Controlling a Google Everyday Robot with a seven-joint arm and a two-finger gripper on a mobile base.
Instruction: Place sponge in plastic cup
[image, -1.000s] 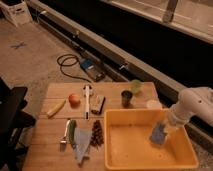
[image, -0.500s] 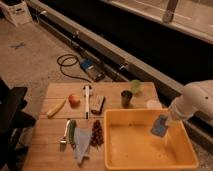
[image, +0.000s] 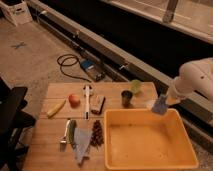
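Note:
My gripper (image: 165, 102) hangs from the white arm at the right, above the far right rim of the yellow tub (image: 150, 160), and is shut on the blue-grey sponge (image: 160, 105), which it holds in the air. The pale green plastic cup (image: 135, 86) stands upright on the wooden table, left of and beyond the sponge. The sponge is several cup widths away from the cup.
A dark grey cup (image: 127, 98) stands next to the green cup, and a white cup (image: 150, 103) is partly hidden behind the sponge. On the wooden table (image: 50, 135) lie a tan-and-dark block (image: 97, 104), an orange fruit (image: 74, 99), a banana (image: 56, 108), a bunch of dark red grapes and utensils.
My gripper has lifted the sponge out of the yellow tub and carried it up and back, toward the cups.

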